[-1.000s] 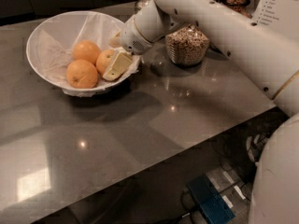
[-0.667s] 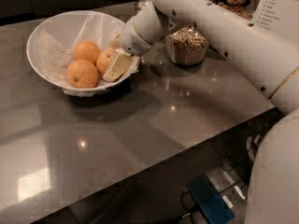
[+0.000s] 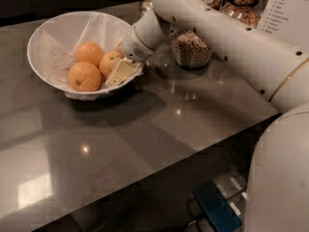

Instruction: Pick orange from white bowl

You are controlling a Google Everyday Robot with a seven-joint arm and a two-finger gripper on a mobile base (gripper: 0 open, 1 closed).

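Orange point(image 3: 109, 62) between tool point(image 3: 120, 72) and two fruits point(image 3: 85, 76)

My gripper point(image 3: 118, 70) is cream-coloured, a little yellowish, and it sits inside the white bowl point(image 3: 36, 37), just beside the orange point(image 3: 109, 63). This orange is a paler yellow-orange with a small dark dimple. The two other fruits point(image 3: 85, 76) are a deeper orange. The crinkled paper point(image 3: 55, 57) in the bowl is white. My arm point(image 3: 217, 28) is white with a thin gold ring. The table point(image 3: 145, 129) is glossy grey-brown with pale spots of light. The cereal point(image 3: 190, 50) in the jar is speckled beige and brown.
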